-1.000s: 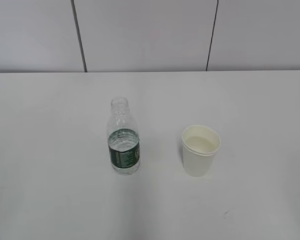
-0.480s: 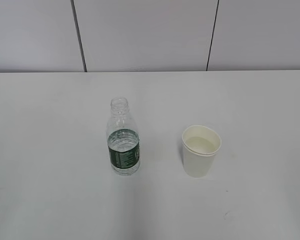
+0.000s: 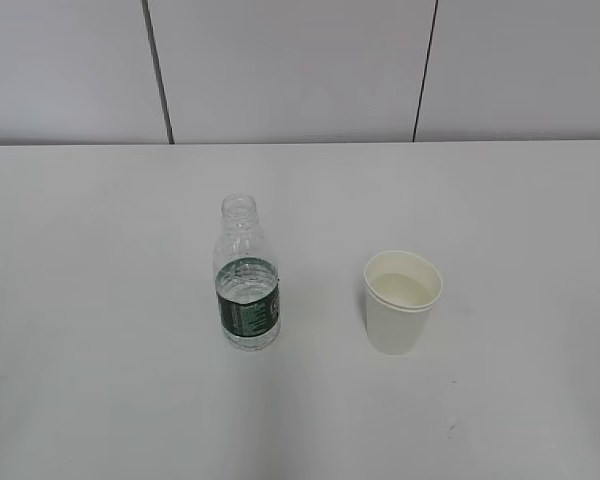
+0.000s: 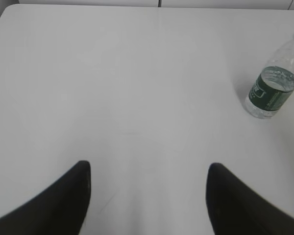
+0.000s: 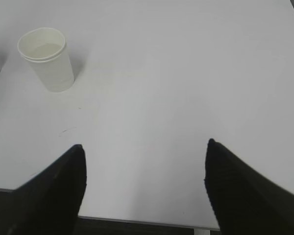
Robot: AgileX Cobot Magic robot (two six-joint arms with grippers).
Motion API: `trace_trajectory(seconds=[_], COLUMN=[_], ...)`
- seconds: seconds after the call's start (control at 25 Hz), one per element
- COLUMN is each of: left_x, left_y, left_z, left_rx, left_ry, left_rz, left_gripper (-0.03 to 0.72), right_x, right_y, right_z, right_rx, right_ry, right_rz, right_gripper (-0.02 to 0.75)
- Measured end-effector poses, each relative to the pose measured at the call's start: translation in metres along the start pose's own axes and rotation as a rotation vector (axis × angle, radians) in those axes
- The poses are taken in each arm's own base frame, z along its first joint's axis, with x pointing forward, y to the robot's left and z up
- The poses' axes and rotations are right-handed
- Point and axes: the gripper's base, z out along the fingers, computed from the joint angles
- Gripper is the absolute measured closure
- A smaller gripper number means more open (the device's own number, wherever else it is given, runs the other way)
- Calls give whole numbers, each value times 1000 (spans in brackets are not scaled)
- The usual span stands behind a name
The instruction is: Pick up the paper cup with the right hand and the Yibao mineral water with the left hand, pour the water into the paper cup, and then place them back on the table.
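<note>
Flat, even overhead light, slightly dim and greyish. White surface [image 3: 100, 300] near washed out, no glare. Paper cup [image 5: 45, 58] throws a faint shadow toward 3 o'clock. Pincer fingers [image 5: 54, 191] soft, out of focus.

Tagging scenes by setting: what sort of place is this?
Probably a lab or test bench: a bare white table against plain grey wall panels, holding only a water bottle and a paper cup.

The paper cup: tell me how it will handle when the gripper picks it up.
The paper cup seems to hold liquid, so it may slosh if tilted. Its thin tapered wall likely dents under a hard squeeze. It stands upright on the table, apart from the bottle, so probably stable.
</note>
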Motion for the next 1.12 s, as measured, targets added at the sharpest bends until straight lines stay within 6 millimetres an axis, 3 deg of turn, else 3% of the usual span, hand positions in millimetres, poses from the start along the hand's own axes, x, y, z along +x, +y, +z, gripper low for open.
trace_trajectory(seconds=[1.12], left_x=[0], left_y=[0], left_z=[0], left_rx=[3], left_ry=[0], left_rz=[-1], left_gripper=[313], right_x=[0], right_y=[0], right_z=[0], right_rx=[5], right_ry=[0], right_rz=[-2], right_gripper=[153])
